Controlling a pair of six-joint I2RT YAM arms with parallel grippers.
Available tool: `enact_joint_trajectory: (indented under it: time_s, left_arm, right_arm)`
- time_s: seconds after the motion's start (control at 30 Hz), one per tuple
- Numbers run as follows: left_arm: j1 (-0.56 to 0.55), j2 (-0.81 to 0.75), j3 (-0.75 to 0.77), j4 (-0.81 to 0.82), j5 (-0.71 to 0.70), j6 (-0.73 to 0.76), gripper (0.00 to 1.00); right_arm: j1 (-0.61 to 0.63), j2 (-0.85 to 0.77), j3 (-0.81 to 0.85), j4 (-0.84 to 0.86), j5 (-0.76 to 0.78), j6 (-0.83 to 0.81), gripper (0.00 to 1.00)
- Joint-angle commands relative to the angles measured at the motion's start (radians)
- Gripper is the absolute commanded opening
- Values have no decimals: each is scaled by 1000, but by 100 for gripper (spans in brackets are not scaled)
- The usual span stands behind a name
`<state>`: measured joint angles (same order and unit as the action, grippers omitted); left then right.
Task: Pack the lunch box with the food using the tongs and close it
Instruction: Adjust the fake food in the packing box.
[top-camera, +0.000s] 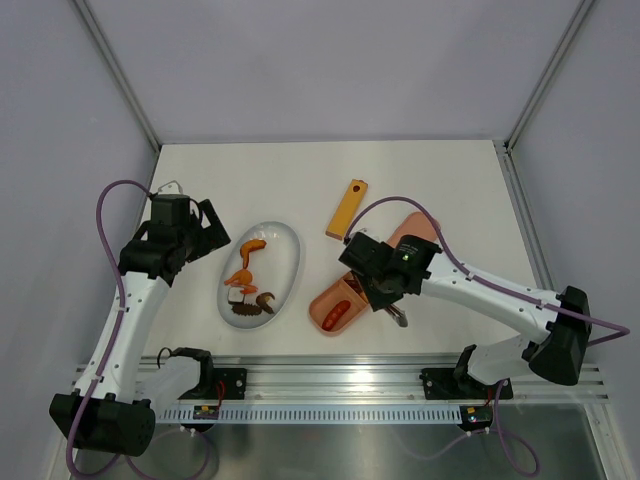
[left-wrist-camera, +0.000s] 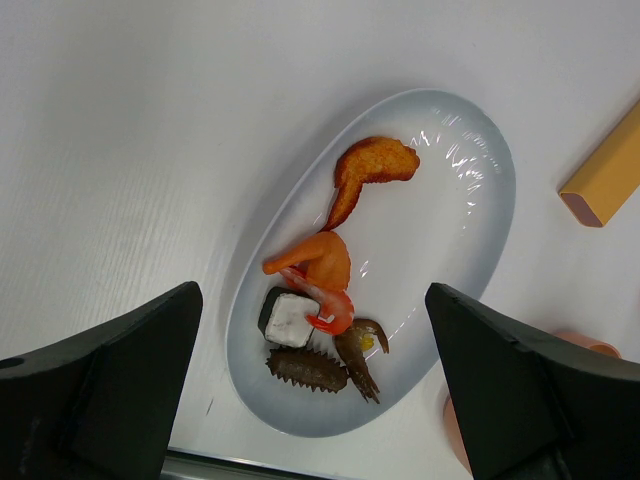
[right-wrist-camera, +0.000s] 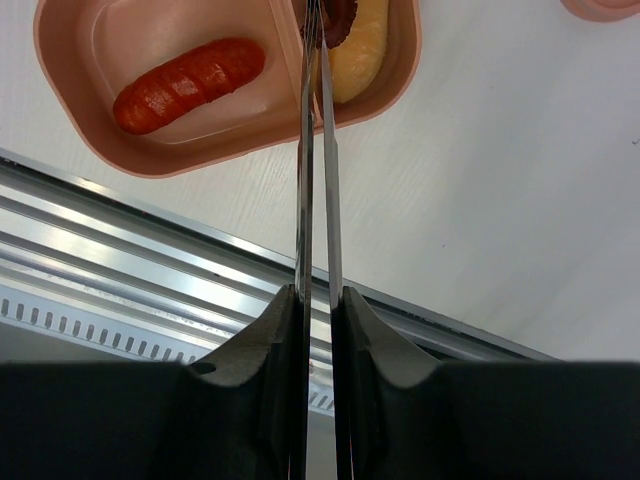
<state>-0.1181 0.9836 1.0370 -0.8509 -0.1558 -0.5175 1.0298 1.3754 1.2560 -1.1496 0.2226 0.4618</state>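
The pink lunch box (top-camera: 318, 308) lies near the front edge; its rim (right-wrist-camera: 250, 148) fills the top of the right wrist view. One compartment holds a red sausage (right-wrist-camera: 190, 85), the other a yellow piece (right-wrist-camera: 362, 50). My right gripper (right-wrist-camera: 318, 300) is shut on the silvery tongs (right-wrist-camera: 320, 180), whose tips pinch a dark reddish-brown piece (right-wrist-camera: 338, 15) over the yellow piece's compartment. The pink lid (top-camera: 420, 232) lies behind the right arm. More food sits on the white plate (left-wrist-camera: 450, 230): a dark-and-white cube (left-wrist-camera: 288, 318), a shrimp (left-wrist-camera: 335, 312) and brown curls (left-wrist-camera: 308, 370). My left gripper (left-wrist-camera: 312, 300) hovers open above the plate.
A yellow-orange flat bar with a hole (top-camera: 346, 208) lies behind the lunch box. The metal rail (right-wrist-camera: 150, 270) of the table's front edge runs just below the box. Grey walls close in the table on three sides.
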Motion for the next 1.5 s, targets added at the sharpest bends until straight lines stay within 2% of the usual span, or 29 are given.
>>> enact_joint_trajectory:
  time_s: [0.0,0.3,0.63,0.8,0.97,1.1,1.47]
  left_arm:
    - [5,-13,-8,44,12,-3,99]
    - [6,-23,-12,38,6,-1,99]
    - [6,-28,-15,41,10,-3,99]
    - [5,-29,-18,41,7,-3,99]
    - [6,-33,-9,33,2,-3,99]
    - [5,-33,8,19,-16,1,99]
    - [18,-11,43,-17,-63,25,99]
  right_arm:
    - [7,16,-13,2,40,20,28]
    - [7,34,-55,4,7,18,27]
    - [13,-15,89,-24,99,8,25]
    - [24,-16,166,39,115,-31,26]
    - [32,54,238,102,90,-69,27]
    - [30,105,246,223,20,-57,29]
    - [65,344,347,391,-107,-126,35]
